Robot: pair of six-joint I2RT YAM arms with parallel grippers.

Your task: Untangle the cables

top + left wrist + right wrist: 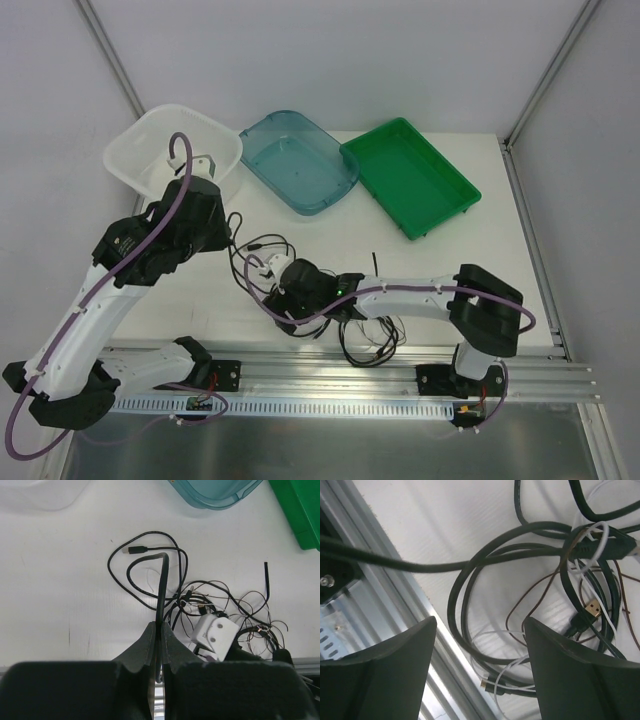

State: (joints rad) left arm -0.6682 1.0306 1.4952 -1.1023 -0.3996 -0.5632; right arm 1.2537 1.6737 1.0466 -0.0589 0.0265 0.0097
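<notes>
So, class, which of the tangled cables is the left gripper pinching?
The thick black cable arching up off the table into the shut left gripper; the thin brown wires lie loose, unheld.

Overhead view faces down; both wrist views closely share the cables.

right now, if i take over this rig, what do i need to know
Left gripper: jaws shut on one black cable that runs up from the tangle.
Right gripper: jaws open above the tangle, holding nothing.
Done: nothing separated; no cable in the blue tray or green tray.
Left: free every cable from the knot by the rail.
</notes>
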